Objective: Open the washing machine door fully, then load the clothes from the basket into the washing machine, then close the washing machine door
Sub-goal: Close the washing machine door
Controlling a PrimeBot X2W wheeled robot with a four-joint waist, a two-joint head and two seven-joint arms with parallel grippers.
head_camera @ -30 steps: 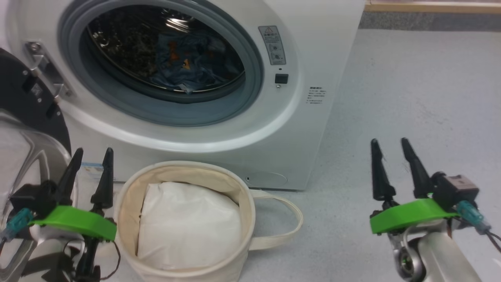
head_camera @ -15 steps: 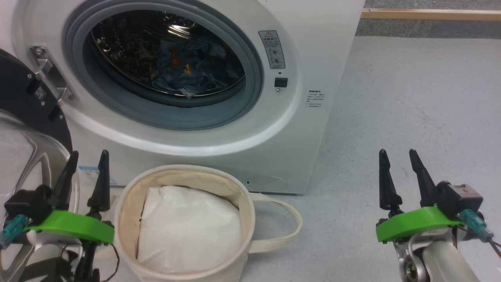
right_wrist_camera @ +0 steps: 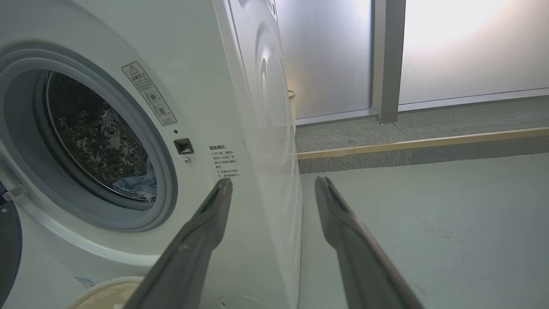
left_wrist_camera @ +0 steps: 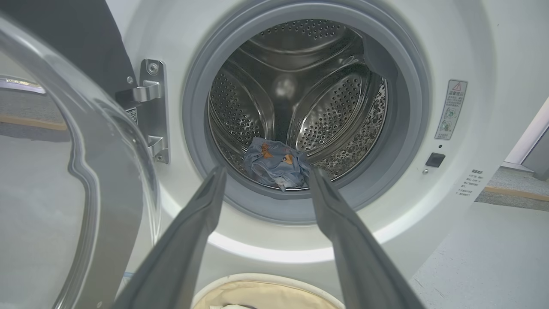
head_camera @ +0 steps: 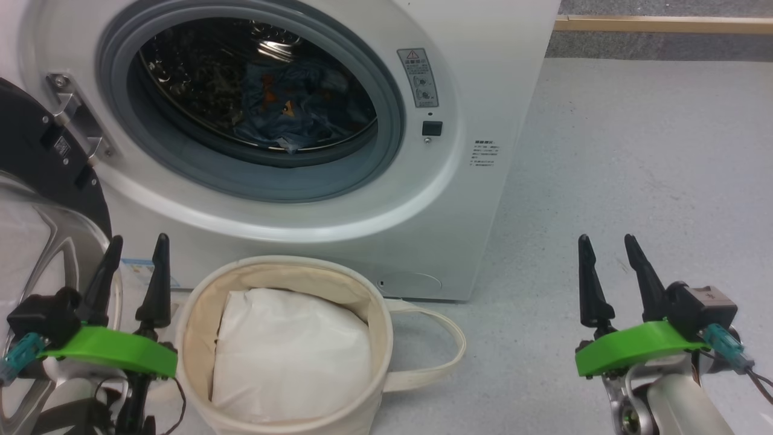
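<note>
Washing machine (head_camera: 483,72) dead ahead, drum (left_wrist_camera: 300,86) mouth open and unobstructed. Door (head_camera: 42,157) is swung wide to my left on its hinge, black rim and glass bowl well clear of the opening. Step one looks done.

Basket (head_camera: 381,326) sits on the floor (head_camera: 634,151) just in front of the machine, between my two arms. Inside it I see the white padding cloth (head_camera: 290,350) and no printed garment on top.

Light blue garment (left_wrist_camera: 276,163) lies at the front bottom of the drum, one corner hanging toward the grey seal (head_camera: 386,145). Cream one: can't tell whether it's under the blue one or deeper in.

Left gripper (head_camera: 138,238) hangs just left of the basket, in front of the door glass, fingers apart, holding nothing. Right gripper (head_camera: 606,237) is well off to the right over bare floor, fingers apart, empty.

My read: loading is done or nearly so, and closing the door is what's left. Left arm is nearest the door. Risk: that hanging corner could get pinched in the seal when the door shuts.
</note>
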